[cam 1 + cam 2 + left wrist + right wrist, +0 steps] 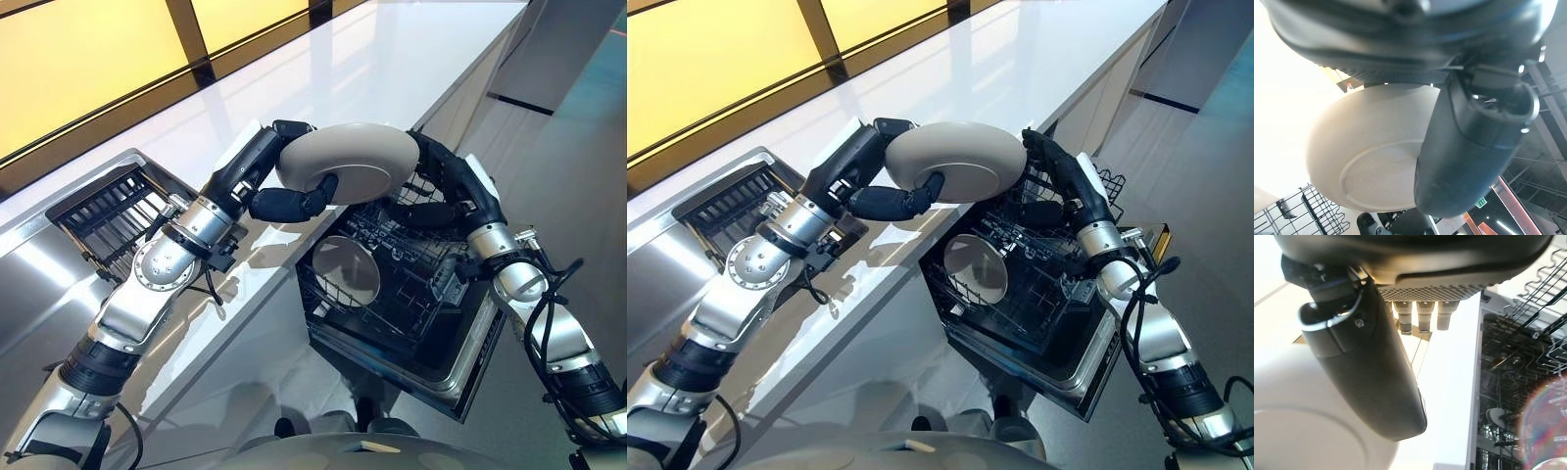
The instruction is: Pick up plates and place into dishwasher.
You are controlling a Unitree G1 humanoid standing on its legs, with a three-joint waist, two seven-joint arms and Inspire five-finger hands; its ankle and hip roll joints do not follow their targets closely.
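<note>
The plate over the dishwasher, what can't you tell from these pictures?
- Right hand: its fingers sit behind the plate in the eye views, so the grip is unclear.
- Plate's far rim: cut off in the right wrist view, hidden by the left hand in the left wrist view.
- Dishwasher rack's back: hidden under the plate.

My two head eyes are looking steeply down, side by side, both taking in the white desk and the open dishwasher. My wrist cameras are peering very closely along each hand, both sharing the pale plate.
</note>
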